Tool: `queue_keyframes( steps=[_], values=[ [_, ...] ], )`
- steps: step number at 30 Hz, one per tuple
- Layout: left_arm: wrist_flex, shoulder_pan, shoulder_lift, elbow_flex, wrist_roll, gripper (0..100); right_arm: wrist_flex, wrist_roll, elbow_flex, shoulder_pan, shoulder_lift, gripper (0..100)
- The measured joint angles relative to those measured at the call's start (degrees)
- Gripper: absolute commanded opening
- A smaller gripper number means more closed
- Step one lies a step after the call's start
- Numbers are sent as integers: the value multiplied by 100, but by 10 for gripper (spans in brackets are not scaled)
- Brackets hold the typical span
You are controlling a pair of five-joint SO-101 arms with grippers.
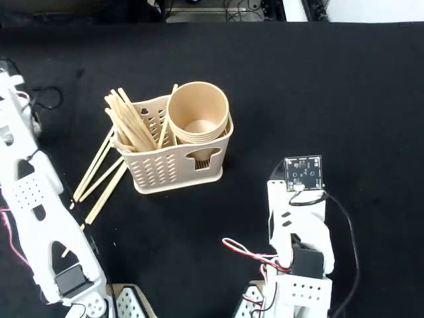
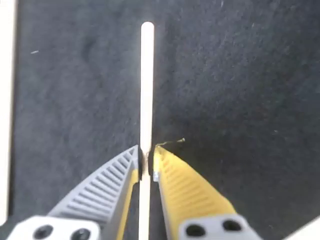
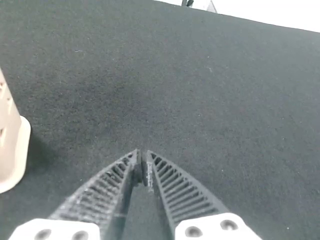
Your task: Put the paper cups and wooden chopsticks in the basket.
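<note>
Left pincer (image 2: 146, 159): clamped on one chopstick (image 2: 146, 85), which runs straight out past the tips over the black table (image 2: 240, 75).
Right pincer (image 3: 142, 162): tips together, holding nothing; basket (image 3: 10, 150) near, to one side.
In basket: stacked cups (image 1: 197, 112), chopstick bundle (image 1: 129, 122).

Matt cloth table (image 1: 344, 86); plastic basket (image 1: 165, 173); chopsticks (image 1: 129, 122) probably wood.

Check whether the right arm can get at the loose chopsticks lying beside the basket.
Probably not easily: the basket stands between the right gripper and the loose chopsticks on the table. The left gripper, shut on one chopstick, is on their side.
</note>
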Motion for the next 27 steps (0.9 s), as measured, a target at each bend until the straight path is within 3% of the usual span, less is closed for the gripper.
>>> queue_keyframes(
  steps=[3,8,13,17,21,27],
  values=[
    [9,0,-923,862,105,29,0,0,0,0,0,21],
    [9,53,-3279,3367,202,29,0,0,0,0,0,21],
    [9,501,-6171,5530,202,29,0,0,9,0,0,21],
    [-53,1037,-8422,6277,440,29,0,0,9,0,0,21],
    [-651,1714,-10505,6796,826,29,0,0,9,0,0,21],
    [-2418,3042,-13327,8325,1275,29,0,0,9,0,0,21]
  ],
)
